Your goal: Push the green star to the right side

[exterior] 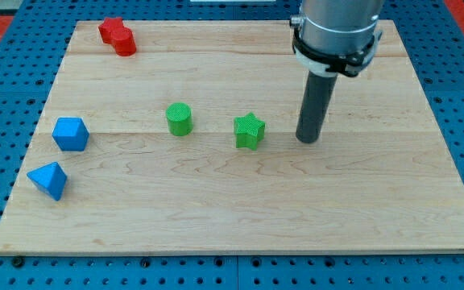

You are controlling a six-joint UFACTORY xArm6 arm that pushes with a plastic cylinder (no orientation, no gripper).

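The green star [249, 130] lies near the middle of the wooden board [240, 209]. My tip [307, 140] rests on the board to the star's right, apart from it by a clear gap. The dark rod rises from the tip to the arm's grey cylinder at the view's top.
A green cylinder [179, 119] stands left of the star. A blue block [70, 134] and a blue pyramid-like block [48, 180] sit near the board's left edge. A red block [118, 35] lies at the top left. Blue pegboard surrounds the board.
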